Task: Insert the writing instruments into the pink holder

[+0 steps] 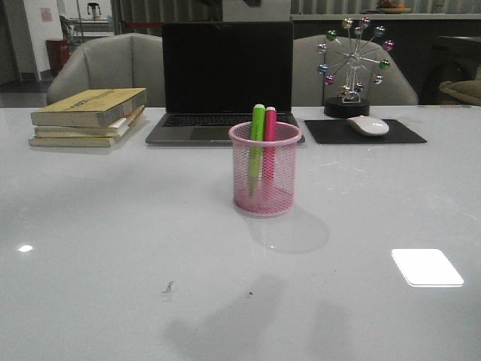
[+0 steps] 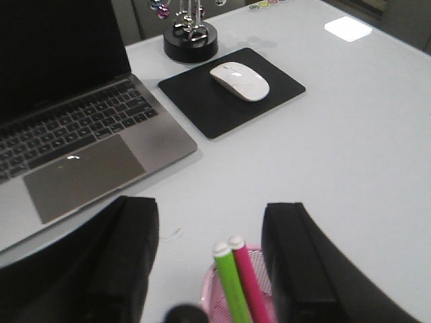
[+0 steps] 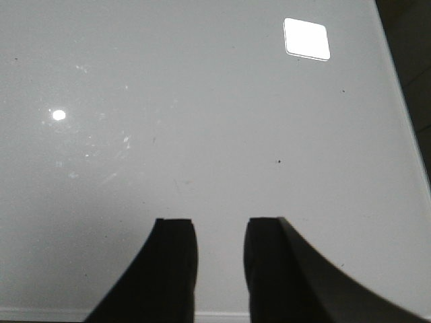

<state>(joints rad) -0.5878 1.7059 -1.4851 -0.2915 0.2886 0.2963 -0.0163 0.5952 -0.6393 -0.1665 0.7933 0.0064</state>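
Both thick highlighters, lime green and bright pink, stand in the round pink wire-mesh cup. The left hand gapes wide and empty above it, the right hand is parted and empty; lift straight up, clear of the rim.

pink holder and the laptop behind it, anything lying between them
Nothing: the front view shows bare table between the pink holder and the laptop; the left wrist view shows the same.
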